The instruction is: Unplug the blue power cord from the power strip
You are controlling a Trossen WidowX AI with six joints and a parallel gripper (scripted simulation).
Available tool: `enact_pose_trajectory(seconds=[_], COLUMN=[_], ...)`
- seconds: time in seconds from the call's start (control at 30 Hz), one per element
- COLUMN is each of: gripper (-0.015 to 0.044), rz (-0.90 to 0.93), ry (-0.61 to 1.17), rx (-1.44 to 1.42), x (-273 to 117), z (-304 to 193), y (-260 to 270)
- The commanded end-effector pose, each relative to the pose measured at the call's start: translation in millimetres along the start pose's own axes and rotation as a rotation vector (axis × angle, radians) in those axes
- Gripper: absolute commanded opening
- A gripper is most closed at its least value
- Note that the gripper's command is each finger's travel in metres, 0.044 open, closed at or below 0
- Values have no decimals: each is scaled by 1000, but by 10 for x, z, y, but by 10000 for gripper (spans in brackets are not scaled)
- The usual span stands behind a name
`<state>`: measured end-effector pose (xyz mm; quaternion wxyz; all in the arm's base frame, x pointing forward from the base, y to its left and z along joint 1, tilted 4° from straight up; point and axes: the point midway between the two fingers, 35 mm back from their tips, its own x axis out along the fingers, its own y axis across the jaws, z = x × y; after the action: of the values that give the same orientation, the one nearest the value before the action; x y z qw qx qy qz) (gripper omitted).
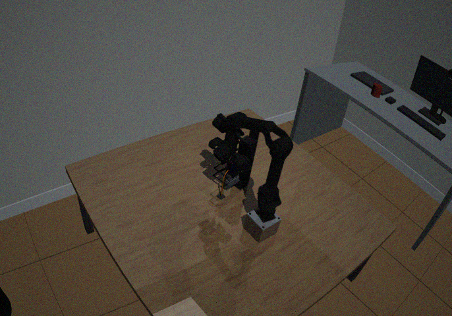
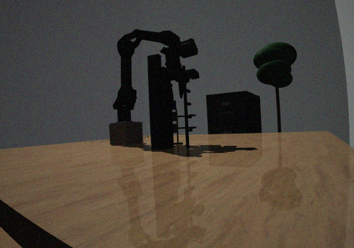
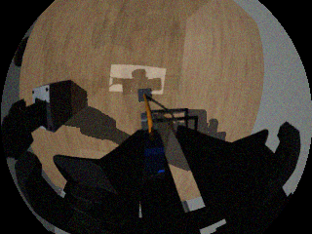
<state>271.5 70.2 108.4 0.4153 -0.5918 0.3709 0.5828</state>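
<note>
My gripper is partly open and points down at the black column. The blue plug shows between the fingers in the wrist view, close to the left finger, with a gap to the right finger. A grey block is low on the column's side. It is too dark to tell which part is the strip, or how far the plug is seated. An orange cord runs down to a small dark plate. In the top view the hand hides the plug.
A thin black pronged rack stands close beside the column and the fingers. The arm's base box is nearby. A desk with a monitor is farther back.
</note>
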Motion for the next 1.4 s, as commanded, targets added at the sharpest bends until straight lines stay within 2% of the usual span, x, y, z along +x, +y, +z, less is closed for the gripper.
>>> enact_pose_trajectory(seconds=[0.0, 1.37], gripper=[160, 160], rz=[78, 79], ry=[-33, -29], rx=[29, 29], x=[99, 144], z=[15, -387], y=[53, 68])
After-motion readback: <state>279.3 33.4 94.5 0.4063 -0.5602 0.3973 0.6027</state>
